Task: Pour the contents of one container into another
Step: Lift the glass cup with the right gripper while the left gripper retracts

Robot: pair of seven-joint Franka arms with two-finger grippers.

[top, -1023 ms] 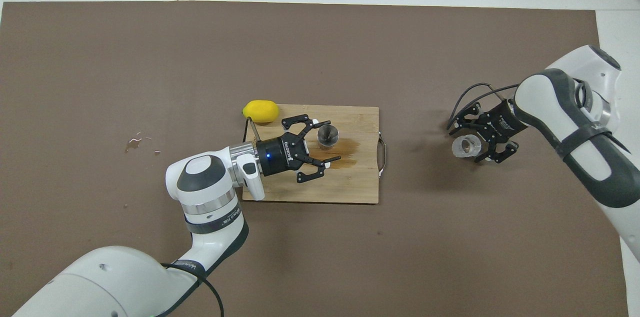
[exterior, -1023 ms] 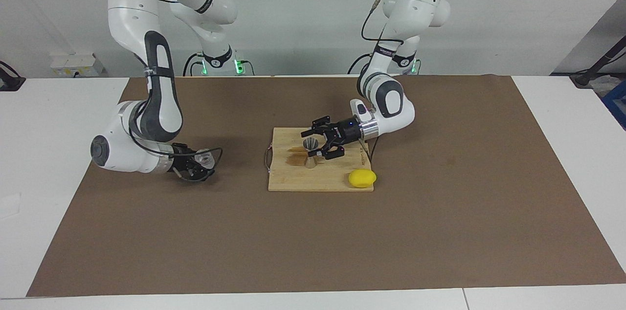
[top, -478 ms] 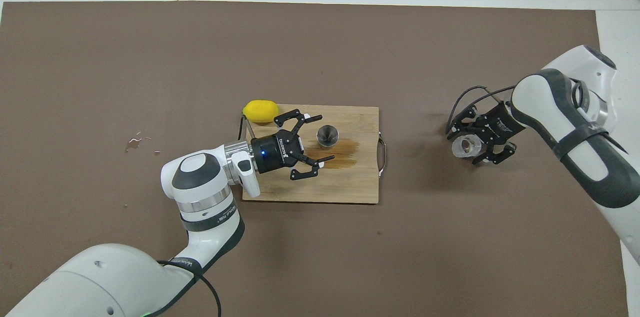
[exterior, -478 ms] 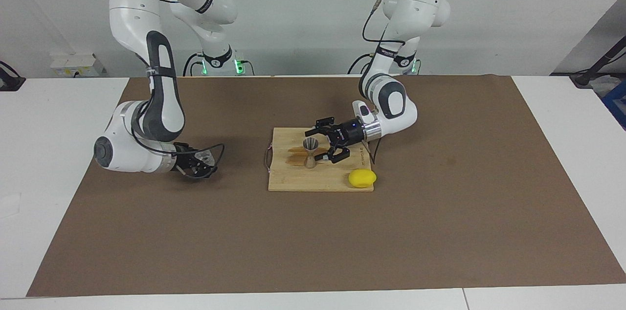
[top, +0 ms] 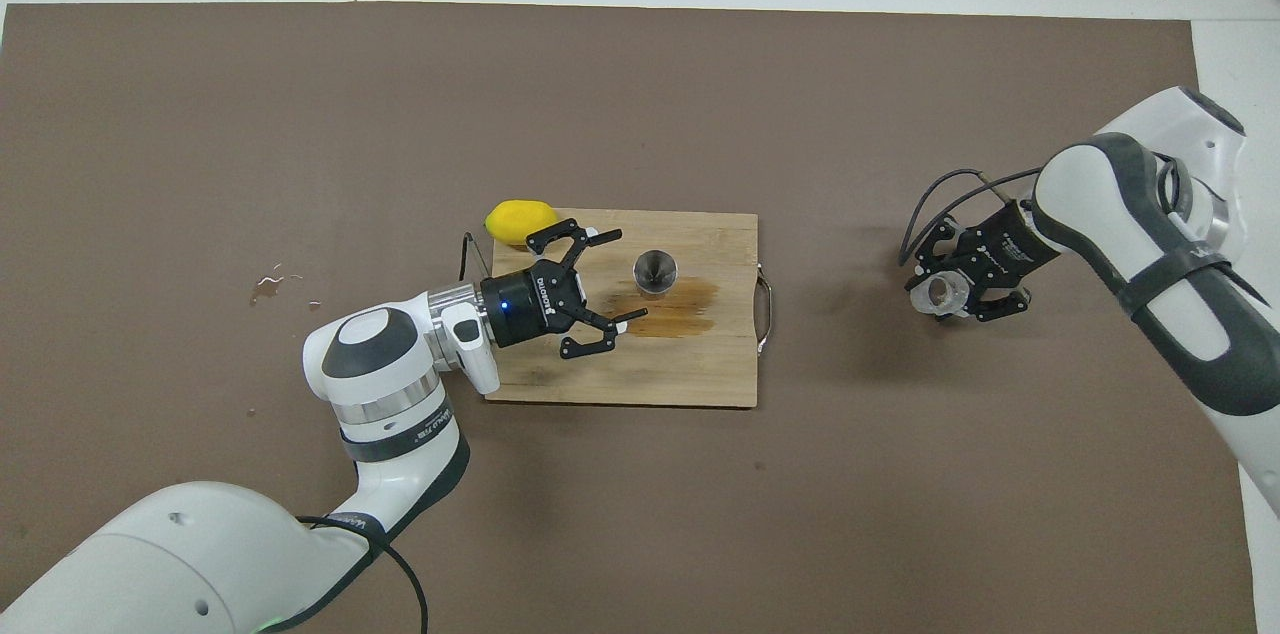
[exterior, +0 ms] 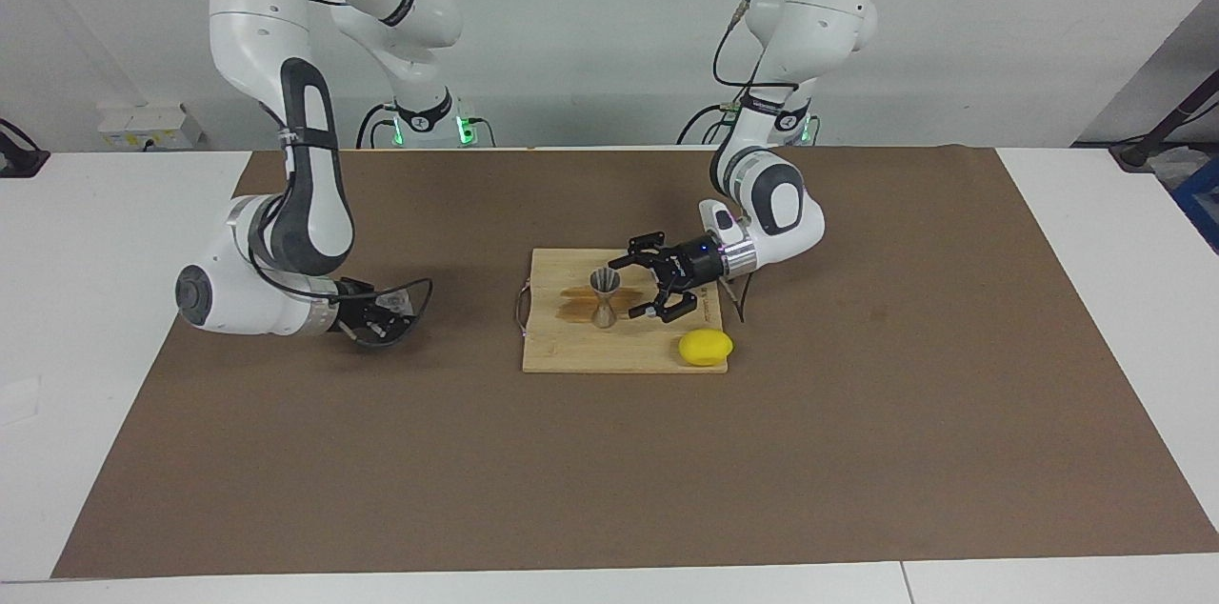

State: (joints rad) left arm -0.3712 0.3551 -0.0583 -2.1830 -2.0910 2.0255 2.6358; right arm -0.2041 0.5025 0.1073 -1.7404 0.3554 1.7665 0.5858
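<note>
Clear thick-walled glass cup (top: pixel 940 292) clamped in right claw (top: pixel 948 294); left claw (top: pixel 612 276) spread wide beside silvery hourglass jigger (top: pixel 655 271).

You find almost no lettering you can read here. White print runs along the black body of the left end effector (top: pixel 590 292) near the middle of the overhead frame, but the letters are too small to make out. A white-on-black band circles the left arm's wrist (top: pixel 392 431) at lower left of that frame, also illegible. Faint dark marks sit at one edge of the wooden cutting board (exterior: pixel 707 307); you cannot read them either.
</note>
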